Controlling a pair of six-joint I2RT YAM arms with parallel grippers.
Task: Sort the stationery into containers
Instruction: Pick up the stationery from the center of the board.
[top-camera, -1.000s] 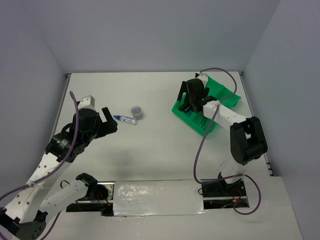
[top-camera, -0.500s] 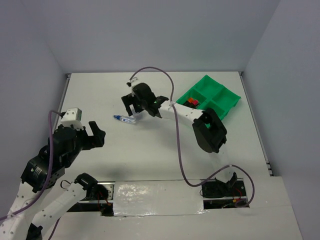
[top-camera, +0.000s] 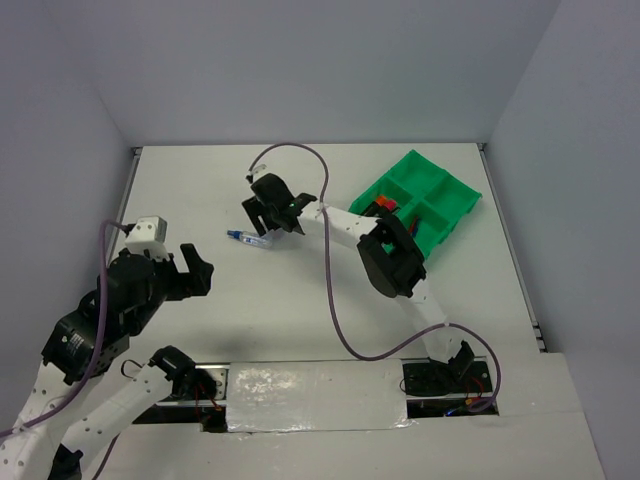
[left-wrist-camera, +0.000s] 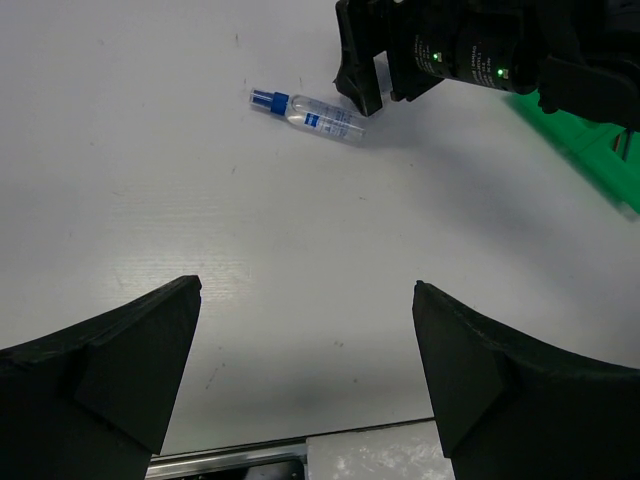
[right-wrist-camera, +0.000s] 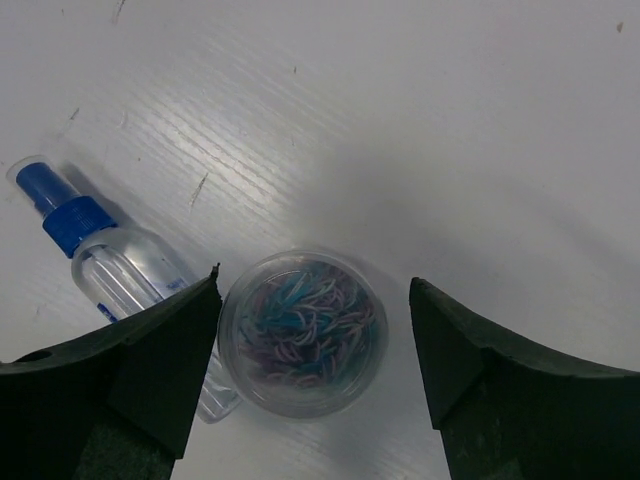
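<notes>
Right fingers (right-wrist-camera: 120, 380) have dropped around the round tub (right-wrist-camera: 303, 333).

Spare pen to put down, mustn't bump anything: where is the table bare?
Widest bare stretch: the near middle of the white table, between left gripper and right arm. Also the near right, this side of the green divided plastic tray. Crowded: far middle, where right gripper straddles the clear round tub beside the clear blue-capped bottle.
</notes>
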